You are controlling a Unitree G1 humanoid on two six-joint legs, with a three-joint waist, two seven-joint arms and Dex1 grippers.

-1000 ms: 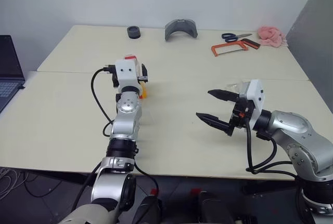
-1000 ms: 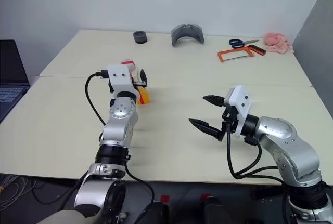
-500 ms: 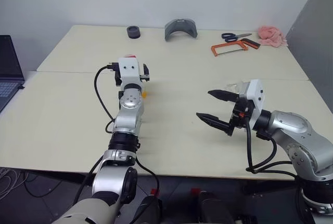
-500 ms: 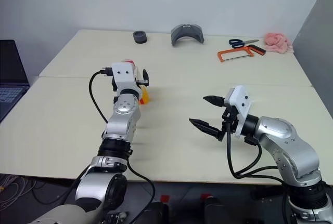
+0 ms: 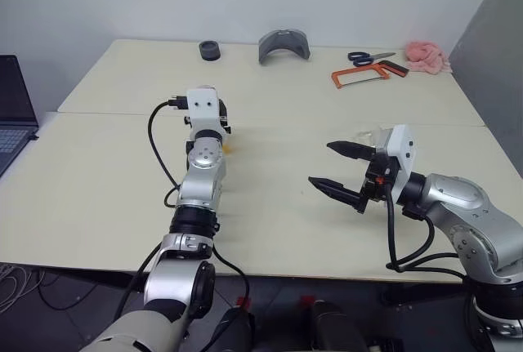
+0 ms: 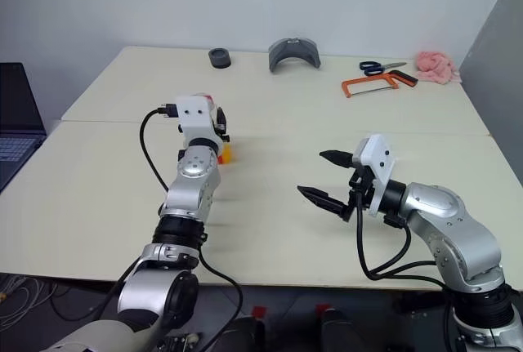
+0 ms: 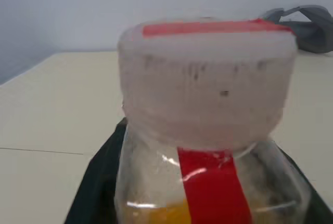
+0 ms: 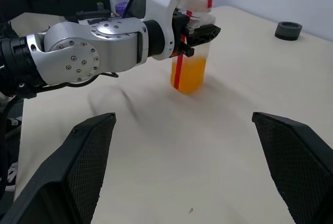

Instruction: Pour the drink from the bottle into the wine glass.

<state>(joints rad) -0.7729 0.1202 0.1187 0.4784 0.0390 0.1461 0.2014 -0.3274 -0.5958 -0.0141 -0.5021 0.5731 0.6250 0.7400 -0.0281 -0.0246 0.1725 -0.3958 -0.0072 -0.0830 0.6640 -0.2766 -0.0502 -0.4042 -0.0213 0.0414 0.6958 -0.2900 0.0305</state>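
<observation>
- Your left tool (image 8: 196, 36) is closed in on the bottle (image 7: 208, 130), high up, just under the red-and-white cap (image 7: 208, 73). The black fingers sit against both sides of it.
- The bottle stands upright on the table (image 5: 270, 221), on the robot's left side. I can't tell if it's lifted off yet.
- Your right tool (image 5: 322, 164) hangs wide open with nothing in it, well apart from the bottle.
- The wine glass (image 5: 365, 134) is just a bit of clear glass peeking out behind the right tool. I can't tell how it's sitting.
- Handling, my guess: it's a small plastic bottle with the drink (image 8: 190, 76) filling only the lower part, so it's light. The thin squarish walls will flex, so squeeze gently.
- A grip that high puts the weight below the fingers, so it may swing when you tilt it. Smooth plastic can slip too.
- The cap looks on to me, and that has to come off before anything pours.
- The glass is the fragile one: top-heavy on a thin stem and easy to knock over. If you steady it, take the stem or low on the bowl, and softly.
- Count: one bottle, one wine glass, two tools.
</observation>
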